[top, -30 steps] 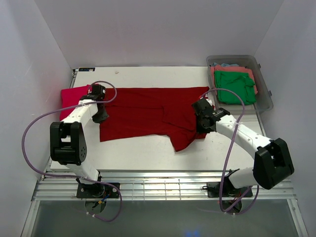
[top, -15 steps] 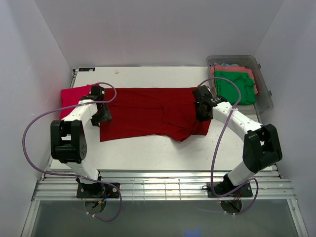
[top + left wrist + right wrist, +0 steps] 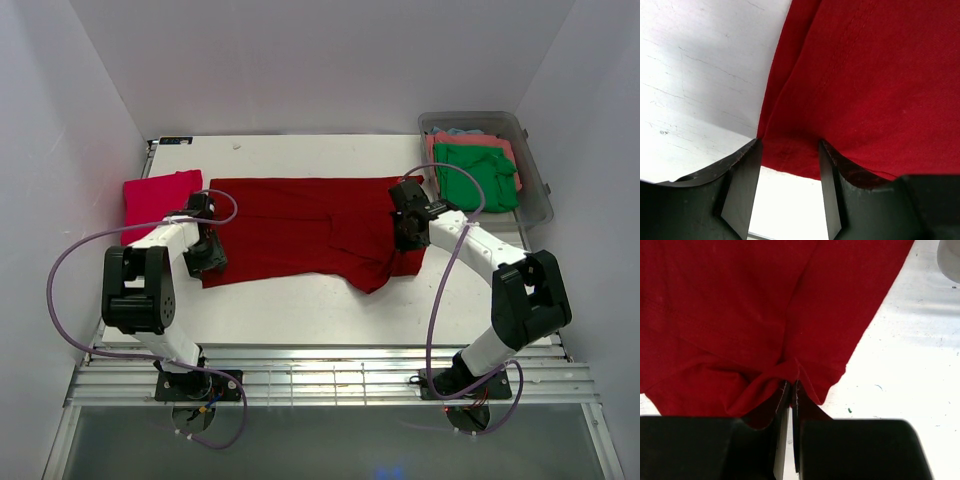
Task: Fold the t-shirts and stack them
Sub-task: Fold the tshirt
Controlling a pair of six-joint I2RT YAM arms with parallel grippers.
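Observation:
A dark red t-shirt [image 3: 290, 225] lies spread across the middle of the white table [image 3: 300, 315]. My left gripper [image 3: 207, 256] stands open at the shirt's near-left corner. In the left wrist view the hem of this shirt [image 3: 865, 75] lies just past the tips of the left gripper [image 3: 790, 146], ungripped. My right gripper [image 3: 405, 226] is shut on a pinched fold at the shirt's right side. In the right wrist view the cloth [image 3: 730, 300] bunches into the right gripper [image 3: 791, 383]. A folded pinkish-red t-shirt [image 3: 155, 195] lies at the far left.
A clear grey tub [image 3: 538, 195] at the back right holds a green t-shirt [image 3: 478, 176] on top of a coral one [image 3: 465, 141]. White walls close in the table on three sides. Purple cables loop from both arms.
My left gripper has opened, let go of the shirt's left edge and drawn back towards me. My right gripper has carried the shirt's right flap a little farther back and left.

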